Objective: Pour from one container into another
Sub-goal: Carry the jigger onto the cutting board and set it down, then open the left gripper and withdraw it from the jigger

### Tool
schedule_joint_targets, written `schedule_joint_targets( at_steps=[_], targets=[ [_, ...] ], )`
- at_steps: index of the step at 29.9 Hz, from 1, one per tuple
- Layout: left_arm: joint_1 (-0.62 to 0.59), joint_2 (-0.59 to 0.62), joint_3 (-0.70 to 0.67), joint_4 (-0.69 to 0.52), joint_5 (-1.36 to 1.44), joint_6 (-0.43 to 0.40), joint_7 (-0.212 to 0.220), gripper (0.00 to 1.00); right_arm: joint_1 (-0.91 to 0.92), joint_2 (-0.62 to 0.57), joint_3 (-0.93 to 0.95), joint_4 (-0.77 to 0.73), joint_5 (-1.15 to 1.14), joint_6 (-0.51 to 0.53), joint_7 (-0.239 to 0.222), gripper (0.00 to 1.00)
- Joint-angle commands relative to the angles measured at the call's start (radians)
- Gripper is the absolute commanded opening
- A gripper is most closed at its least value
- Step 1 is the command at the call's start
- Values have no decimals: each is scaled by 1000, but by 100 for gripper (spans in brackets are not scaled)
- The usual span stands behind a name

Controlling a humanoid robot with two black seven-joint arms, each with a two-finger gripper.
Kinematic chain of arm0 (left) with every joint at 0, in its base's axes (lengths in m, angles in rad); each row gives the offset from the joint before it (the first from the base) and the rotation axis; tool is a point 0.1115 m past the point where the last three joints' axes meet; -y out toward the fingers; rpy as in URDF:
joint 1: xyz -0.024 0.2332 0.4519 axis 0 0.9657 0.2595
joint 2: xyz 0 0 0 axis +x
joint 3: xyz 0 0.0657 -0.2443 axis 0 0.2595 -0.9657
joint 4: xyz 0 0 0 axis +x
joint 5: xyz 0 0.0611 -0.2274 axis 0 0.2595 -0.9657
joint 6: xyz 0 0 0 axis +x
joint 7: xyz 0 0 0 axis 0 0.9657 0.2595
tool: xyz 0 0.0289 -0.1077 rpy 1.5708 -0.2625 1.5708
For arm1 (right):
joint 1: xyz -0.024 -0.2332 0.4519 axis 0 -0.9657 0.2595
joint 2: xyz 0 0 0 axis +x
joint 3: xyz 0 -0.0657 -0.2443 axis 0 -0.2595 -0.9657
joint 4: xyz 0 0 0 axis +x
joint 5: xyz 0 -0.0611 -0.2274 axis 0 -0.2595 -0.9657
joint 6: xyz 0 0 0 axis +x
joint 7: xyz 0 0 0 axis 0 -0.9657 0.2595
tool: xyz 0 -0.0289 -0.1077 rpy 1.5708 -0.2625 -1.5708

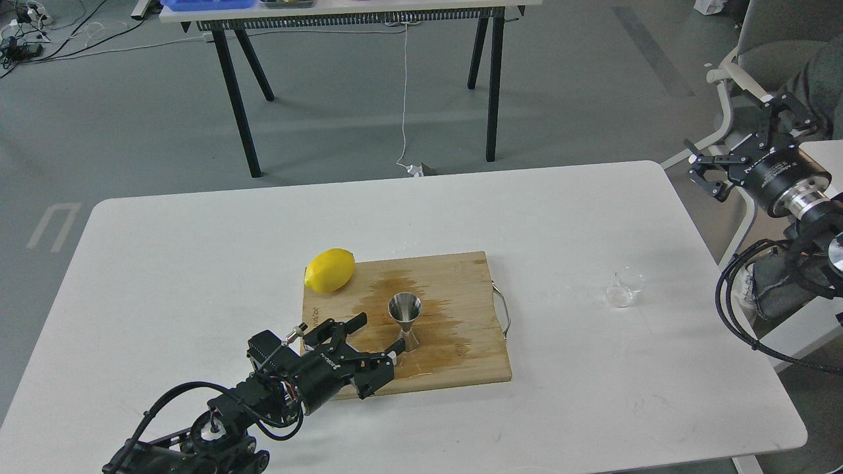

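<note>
The shiny stainless-steel hourglass jigger stands upright near the middle of the rectangular wooden cutting board, on a dark wet stain, its wider cone uppermost; the board lies on the white bench, its metal handle pointing right; the yellow oval lemon rests at the board's upper-left corner, partly over its edge; the left end effector lies low over the board's lower-left edge, its two fingers spread apart and holding nothing, the lower fingertip just beside the jigger's base, whether touching I cannot tell, the upper fingertip apart from it on the left; the small clear glass cup stands alone on bare bench well to the right of the board, near the bench's right edge, with open surface all around it; the right end effector hangs beyond the bench's far right corner, above the cup and well apart from it, fingers spread apart and empty; the bench's far left corner and its front right corner lie bare.
</note>
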Motion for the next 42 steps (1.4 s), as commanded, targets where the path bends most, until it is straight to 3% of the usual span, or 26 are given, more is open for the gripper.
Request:
schedule_joint_targets(
  at_steps=[1,6,11,18,24,28,42],
  targets=[
    [10,70,0,-61,-3,0,0,97,-2,0,2,0,0,0,0,99],
    [-5,202,-6,-98,-70,0,0,97,-2,2,5,0,0,0,1,99],
    [-31,339,-5,-163,-314,0,0,97,-2,6,4,0,0,0,1,99],
    [-145,423,-90,-207,-723,-18,0,97,-2,12,7,2,0,0,1,99],
    [-269,524,-123,-139,-1113,-644,0,98,-2,14,5,2,0,0,1,99],
    [-291,586,-118,-99,-1196,-977,0,98,-2,28,0,2,0,0,1,99],
    [-280,624,-129,-72,-1213,-977,0,99,1,45,-39,47,-37,0,0,99]
  ],
)
